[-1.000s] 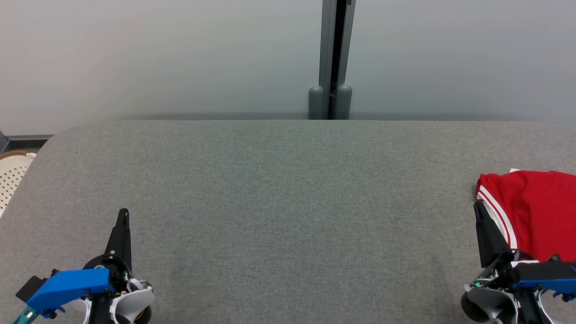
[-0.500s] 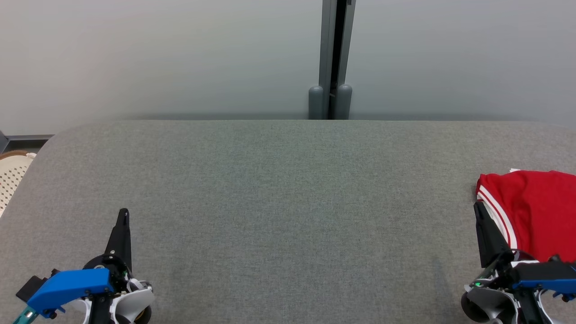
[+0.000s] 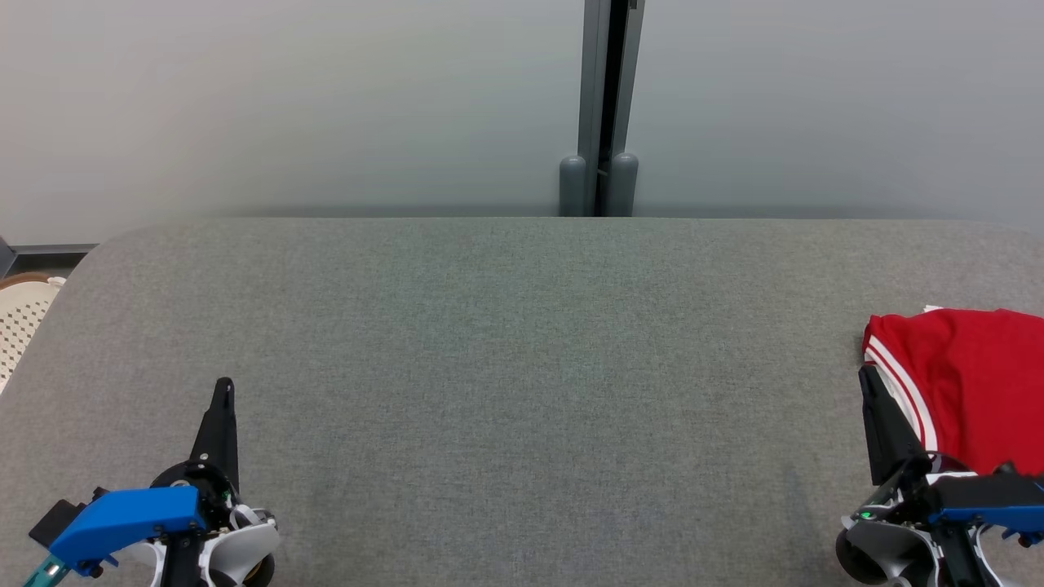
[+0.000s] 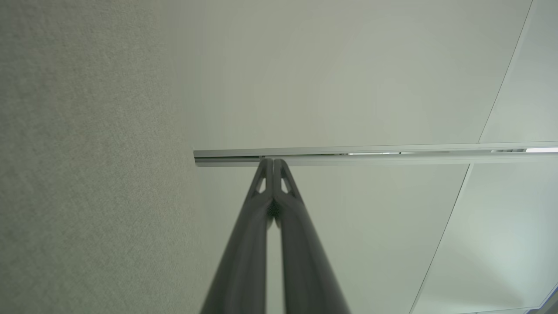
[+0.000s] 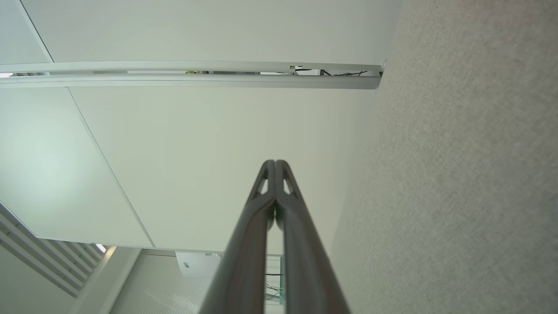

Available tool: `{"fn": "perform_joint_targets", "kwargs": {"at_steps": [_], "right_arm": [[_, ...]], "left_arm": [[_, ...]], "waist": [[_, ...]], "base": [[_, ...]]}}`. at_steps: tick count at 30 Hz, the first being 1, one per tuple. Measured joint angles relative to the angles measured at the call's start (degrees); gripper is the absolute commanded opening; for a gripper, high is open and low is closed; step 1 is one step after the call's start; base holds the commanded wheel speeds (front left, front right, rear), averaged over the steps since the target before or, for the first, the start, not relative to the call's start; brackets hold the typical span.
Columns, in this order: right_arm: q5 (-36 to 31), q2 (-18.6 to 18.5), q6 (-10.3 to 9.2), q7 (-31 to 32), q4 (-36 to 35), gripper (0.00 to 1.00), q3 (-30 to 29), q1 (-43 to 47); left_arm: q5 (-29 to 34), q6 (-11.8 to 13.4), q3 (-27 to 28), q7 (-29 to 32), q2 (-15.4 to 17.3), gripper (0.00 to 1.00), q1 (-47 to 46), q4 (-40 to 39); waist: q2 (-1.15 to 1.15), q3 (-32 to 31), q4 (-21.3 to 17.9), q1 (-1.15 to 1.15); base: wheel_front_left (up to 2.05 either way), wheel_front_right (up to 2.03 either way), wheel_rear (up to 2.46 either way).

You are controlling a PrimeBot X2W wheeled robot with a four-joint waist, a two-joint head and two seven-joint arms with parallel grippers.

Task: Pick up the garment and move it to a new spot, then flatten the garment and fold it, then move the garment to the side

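My left gripper is held well above the near left corner of the surface. Its two dark fingers are pressed together at the tips and hold nothing. It points towards the far edge. In its wrist view the tips meet against the pale wall, with the grey cloth of the surface running down one side. My right gripper is at the near right corner, also pressed together and holding nothing. In its wrist view the two fingers meet tip to tip, with a thin slit showing lower down.

The garment lies on the surface at its right edge, just beside the right gripper on that gripper's outer side. It is red, with white stripes along the hem that faces the gripper, and the head view's border cuts part of it off. The dark finger runs right along that striped hem, and I cannot tell whether it touches the cloth. The garment is well apart from the left gripper, with the whole middle of the surface between them.

Beyond the far edge, near its middle, a grey post stands upright against the wall. Off the left edge I see part of a cream perforated basket.
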Motion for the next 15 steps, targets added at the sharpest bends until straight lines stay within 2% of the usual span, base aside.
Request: {"fn": "perform_joint_targets", "kwargs": {"at_steps": [15], "right_arm": [[0.0, 0.0, 0.00, 0.0, 0.0, 0.00, 0.0, 0.0]], "left_arm": [[0.0, 0.0, 0.0, 0.0, 0.0, 0.00, 0.0, 0.0]], "waist": [[0.00, 0.0, 0.0, 0.01]], "base": [[0.00, 0.00, 0.00]]}}
